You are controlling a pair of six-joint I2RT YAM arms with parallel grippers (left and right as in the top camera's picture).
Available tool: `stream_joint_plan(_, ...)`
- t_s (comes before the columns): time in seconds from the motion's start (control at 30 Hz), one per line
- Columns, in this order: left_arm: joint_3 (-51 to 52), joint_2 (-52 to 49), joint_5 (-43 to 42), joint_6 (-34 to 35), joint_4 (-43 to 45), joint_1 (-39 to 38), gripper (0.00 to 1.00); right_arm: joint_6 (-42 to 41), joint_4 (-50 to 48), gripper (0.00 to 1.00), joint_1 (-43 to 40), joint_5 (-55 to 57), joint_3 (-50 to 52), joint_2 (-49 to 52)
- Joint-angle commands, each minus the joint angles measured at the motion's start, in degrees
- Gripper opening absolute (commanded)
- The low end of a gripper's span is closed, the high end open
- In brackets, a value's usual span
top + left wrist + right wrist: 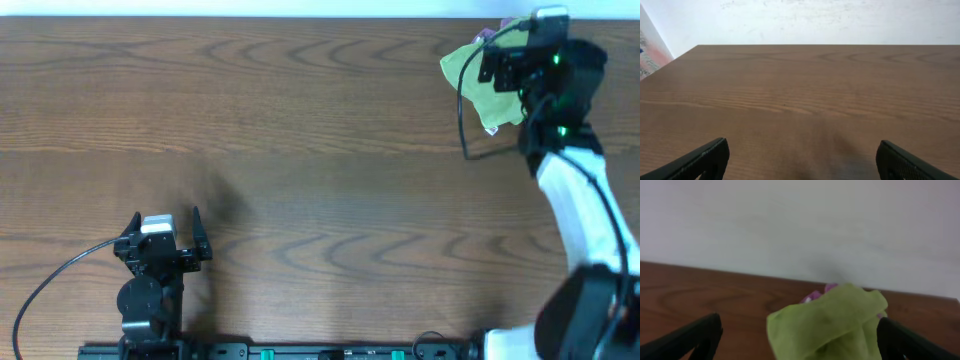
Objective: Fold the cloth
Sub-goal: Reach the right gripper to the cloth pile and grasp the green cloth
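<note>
The cloth (468, 72) lies bunched at the far right corner of the desk (320, 150), with a purple cloth (815, 296) showing just behind it. The right hand (799, 322) is above the cloth, fingers spread wide, gripping nothing. The left hand (167, 215) is wide open and empty over bare desk at the near left.

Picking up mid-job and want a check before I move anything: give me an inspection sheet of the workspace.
Surface: wooden table, brown grain, no spills seen.
Job's things: cloth, lime green, bunched at the far right corner, not folded.
Clutter: purple cloth peeking out behind it.
Grippers: left gripper open over bare wood; right gripper open, at the cloth.
Cables: black cable looping beside the right arm; second cable trailing from the left arm.
Surroundings: white wall behind the table.
</note>
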State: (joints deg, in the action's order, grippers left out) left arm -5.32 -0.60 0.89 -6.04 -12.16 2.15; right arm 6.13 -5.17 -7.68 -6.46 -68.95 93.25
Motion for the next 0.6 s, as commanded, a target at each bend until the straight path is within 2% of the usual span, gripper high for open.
stream_joint_plan(0.0, 1.01, 0.28, 0.96, -0.37, -2.12, 0.17, 0.95, -1.42, 2.05, 0.99, -2.08, -0.17, -5.29, 5.70)
stream_joint_plan(0.23, 1.01, 0.28, 0.96, -0.37, -2.12, 0.17, 0.95, -1.42, 6.19, 0.99, -5.05, -0.79, -11.56, 16.55)
stream_joint_plan(0.57, 1.01, 0.28, 0.96, -0.37, -2.12, 0.17, 0.95, -1.84, 6.21, 0.99, -8.28, -1.55, -11.74, 25.73)
